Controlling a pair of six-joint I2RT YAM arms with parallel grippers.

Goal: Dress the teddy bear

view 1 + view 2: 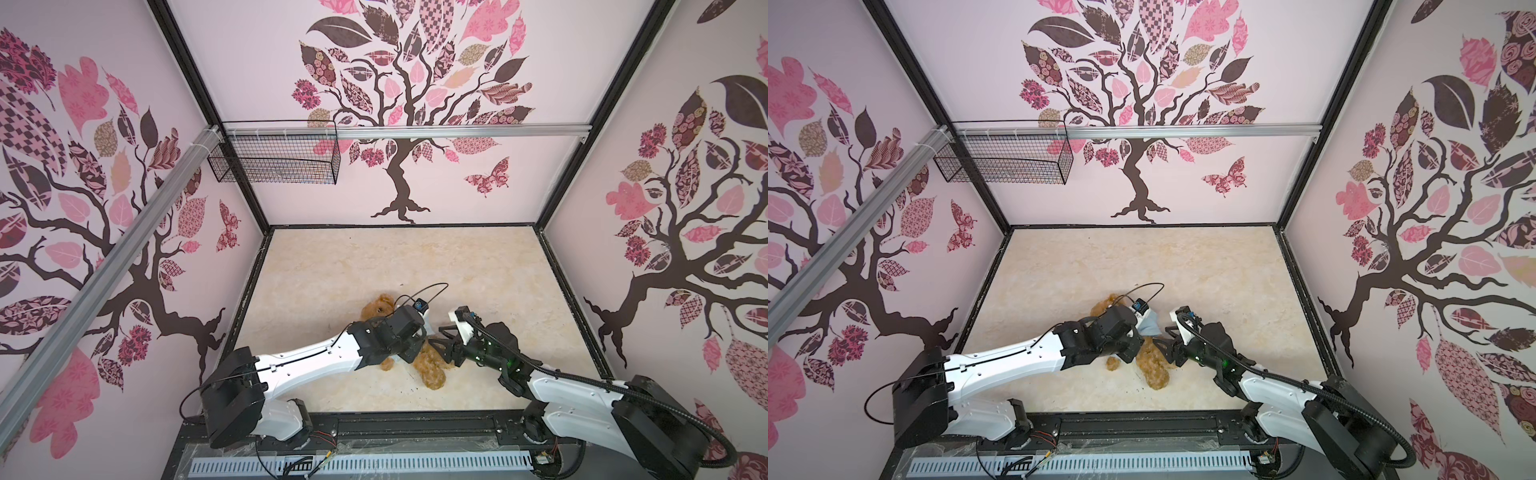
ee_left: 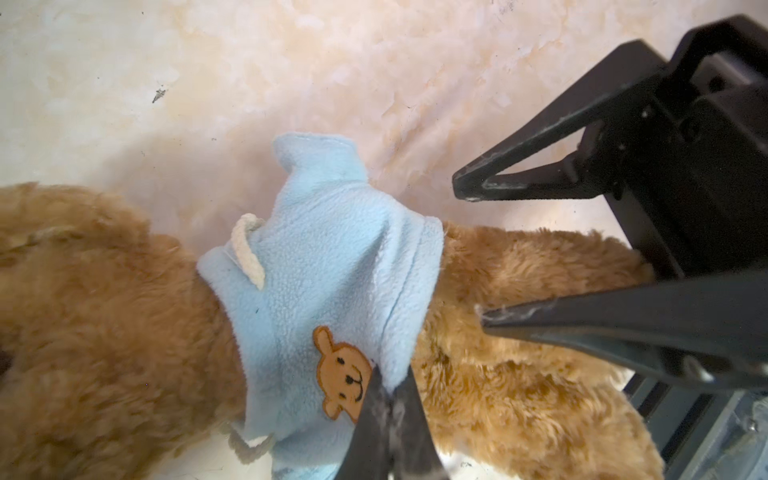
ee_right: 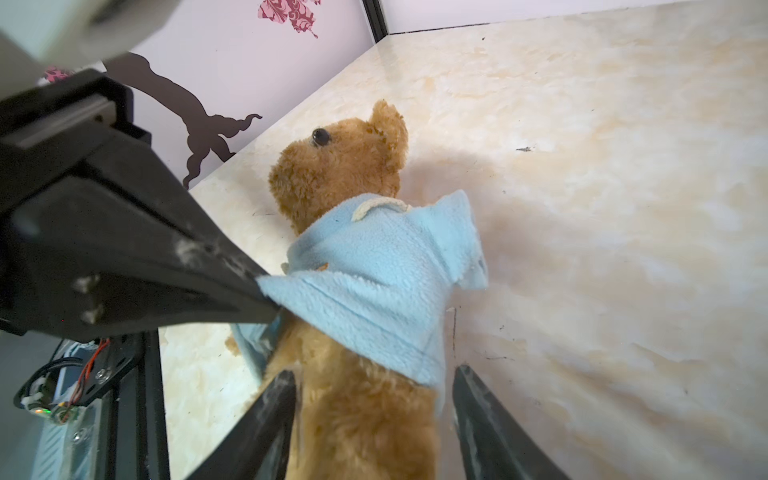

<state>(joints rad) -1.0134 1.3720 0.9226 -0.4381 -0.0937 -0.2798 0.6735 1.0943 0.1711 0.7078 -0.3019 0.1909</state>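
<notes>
The golden-brown teddy bear (image 1: 432,374) lies on the marble table (image 1: 415,257), head toward the far left and legs toward the near edge. A light-blue shirt (image 2: 332,249) with an orange bear-face print sits bunched around its neck and chest, one empty sleeve sticking out; it shows in a top view as the shirt (image 1: 1148,326). My left gripper (image 2: 390,382) is shut on the shirt's lower hem beside the print. My right gripper (image 3: 374,372) is open, its fingers either side of the bear's belly below the shirt (image 3: 374,282). My left wrist hides the bear's chest in both top views.
A black wire basket (image 1: 274,160) hangs from the aluminium rail on the back wall, high above the table. Patterned walls close in the left, back and right sides. A black rail runs along the table's near edge under both arm bases.
</notes>
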